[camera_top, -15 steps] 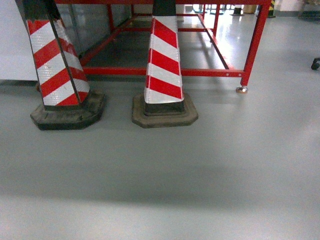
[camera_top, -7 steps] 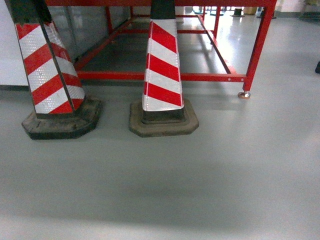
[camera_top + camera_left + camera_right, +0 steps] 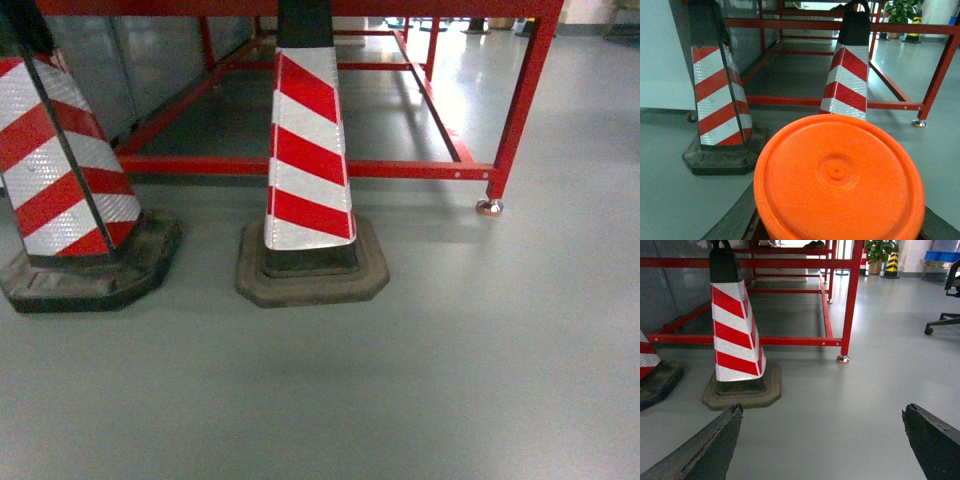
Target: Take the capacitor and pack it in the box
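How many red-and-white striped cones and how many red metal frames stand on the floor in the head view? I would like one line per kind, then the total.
Striped cones: 2
Red metal frame: 1
Total: 3

2 striped cones (image 3: 305,150) and red frame (image 3: 515,100) block ahead; floor (image 3: 450,380) right open.

Even indoor light, floor (image 3: 470,90) glare, slightly soft focus

Two cones on floor (image 3: 400,380), side by side: left cone (image 3: 60,190), right cone (image 3: 308,170). Frame (image 3: 300,166) directly behind both.
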